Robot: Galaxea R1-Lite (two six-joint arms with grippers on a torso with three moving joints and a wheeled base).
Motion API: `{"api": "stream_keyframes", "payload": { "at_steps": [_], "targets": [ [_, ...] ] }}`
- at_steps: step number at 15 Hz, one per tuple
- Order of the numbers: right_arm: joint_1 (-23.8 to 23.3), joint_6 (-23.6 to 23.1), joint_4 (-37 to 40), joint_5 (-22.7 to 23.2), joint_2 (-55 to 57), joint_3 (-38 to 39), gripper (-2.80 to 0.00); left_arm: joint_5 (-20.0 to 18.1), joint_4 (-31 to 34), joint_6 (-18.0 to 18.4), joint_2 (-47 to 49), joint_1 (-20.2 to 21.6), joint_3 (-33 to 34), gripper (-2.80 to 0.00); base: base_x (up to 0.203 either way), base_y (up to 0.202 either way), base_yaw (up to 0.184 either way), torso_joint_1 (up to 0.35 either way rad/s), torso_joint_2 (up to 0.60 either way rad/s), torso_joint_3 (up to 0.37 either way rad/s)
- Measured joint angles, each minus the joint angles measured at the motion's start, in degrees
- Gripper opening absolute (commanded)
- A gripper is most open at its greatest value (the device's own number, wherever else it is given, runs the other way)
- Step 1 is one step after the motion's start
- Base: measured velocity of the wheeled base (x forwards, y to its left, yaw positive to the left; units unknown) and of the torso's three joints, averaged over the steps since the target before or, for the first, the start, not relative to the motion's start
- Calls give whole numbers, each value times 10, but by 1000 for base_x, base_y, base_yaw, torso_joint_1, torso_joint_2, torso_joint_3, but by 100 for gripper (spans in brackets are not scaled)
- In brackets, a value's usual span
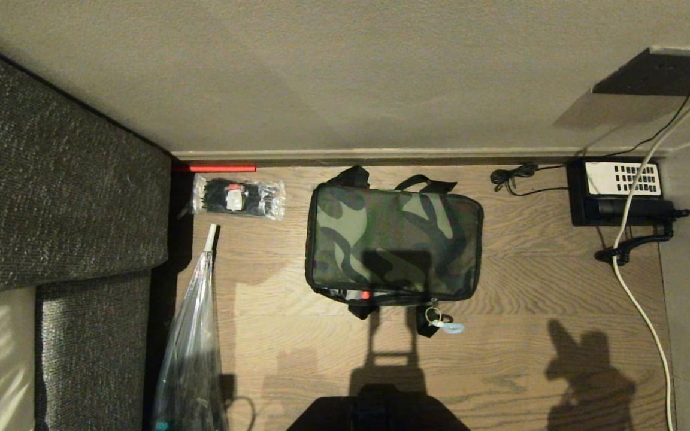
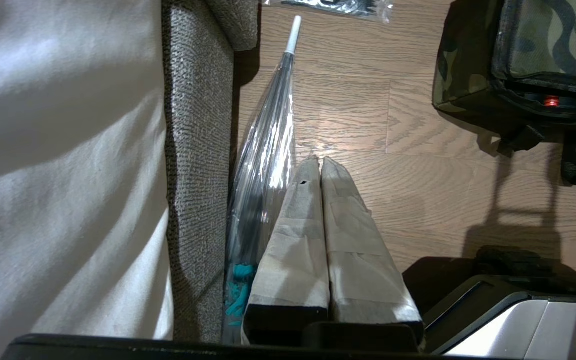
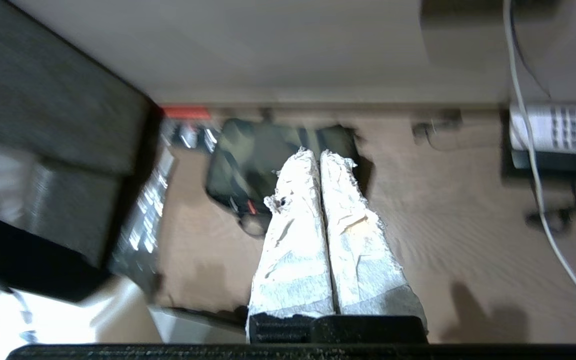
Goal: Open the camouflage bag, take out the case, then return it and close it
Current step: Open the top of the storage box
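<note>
The left gripper (image 2: pixel 320 162) has its tape-wrapped fingers (image 2: pixel 298 240) pressed together, holding nothing, above the brown wood-plank floor (image 2: pixel 418 200) beside the clear folded plastic umbrella (image 2: pixel 263 160). The right gripper (image 3: pixel 319 152) also has its pale wrapped fingers (image 3: pixel 353 240) pressed together and empty, hanging over the floor with the bag beyond its tips.

The boxy soft camouflage bag (image 1: pixel 393 242), green-patterned lid shut, black straps and a small red dot at its near edge, sits on the floor close to the beige wall (image 1: pixel 345 78). Left of the bag lie a clear packet of black cable ties (image 1: pixel 237 197) and the grey fabric sofa (image 1: pixel 57 173); right of it, a black desk telephone with white keypad (image 1: pixel 617 191).

Only the head view shows the bag whole; neither gripper appears there.
</note>
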Motion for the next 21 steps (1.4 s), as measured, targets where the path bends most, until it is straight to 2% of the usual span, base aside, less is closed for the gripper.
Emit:
{"api": "stream_keyframes", "payload": {
  "at_steps": [3, 6, 8, 11, 12, 15, 18, 19, 21],
  "targets": [
    [0, 12, 2, 13, 0, -2, -280, 0, 0, 0, 0, 0, 0, -280, 0, 0, 0, 0, 0, 0],
    [0, 27, 8, 3, 0, 29, -280, 0, 0, 0, 0, 0, 0, -280, 0, 0, 0, 0, 0, 0],
    [0, 55, 10, -7, 0, 43, -280, 0, 0, 0, 0, 0, 0, -280, 0, 0, 0, 0, 0, 0],
    [0, 62, 18, -6, 16, 36, -280, 0, 0, 1, 0, 0, 0, -280, 0, 0, 0, 0, 0, 0],
    [0, 75, 13, -14, 40, 19, -280, 0, 0, 1, 0, 0, 0, -280, 0, 0, 0, 0, 0, 0],
    [9, 157, -14, -50, 193, -43, -280, 0, 0, 1, 0, 0, 0, -280, 0, 0, 0, 0, 0, 0],
    [20, 217, -34, -59, 339, -36, -280, 0, 0, 0, 0, 0, 0, -280, 0, 0, 0, 0, 0, 0],
    [23, 219, -37, -47, 366, 0, -280, 0, 0, 0, 0, 0, 0, -280, 0, 0, 0, 0, 0, 0],
    [28, 184, -51, -13, 394, 79, -280, 0, 0, 1, 0, 0, 0, -280, 0, 0, 0, 0, 0, 0]
  ]
}}
